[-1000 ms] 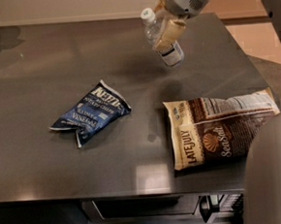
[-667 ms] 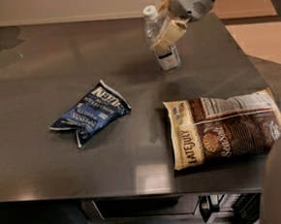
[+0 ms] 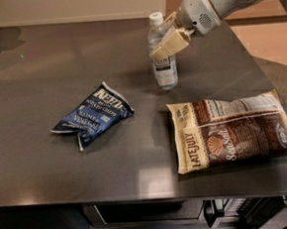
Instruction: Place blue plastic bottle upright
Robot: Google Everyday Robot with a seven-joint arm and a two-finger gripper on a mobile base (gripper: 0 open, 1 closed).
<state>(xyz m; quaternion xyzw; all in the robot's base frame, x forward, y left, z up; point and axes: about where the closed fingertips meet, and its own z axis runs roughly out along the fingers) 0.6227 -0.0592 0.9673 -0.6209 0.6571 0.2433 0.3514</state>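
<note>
Now, blue plastic bottle [image 3: 165,71]: held upright just above dark table [image 3: 40,70].
Gripper [image 3: 162,40]: fingers closed around its upper body.
Nearby: blue chip bag [image 3: 91,115], brown chip bag [image 3: 234,134].

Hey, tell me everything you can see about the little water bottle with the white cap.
The blue plastic bottle is small, clear plastic, with a white screw cap on and a white-and-dark-blue label band around its body. It is held upright, base just above the dark table, toward the far right, apart from the blue chip bag and the brown chip bag. The gripper is shut on its shoulder from the right, one tan finger crossing its front.
</note>
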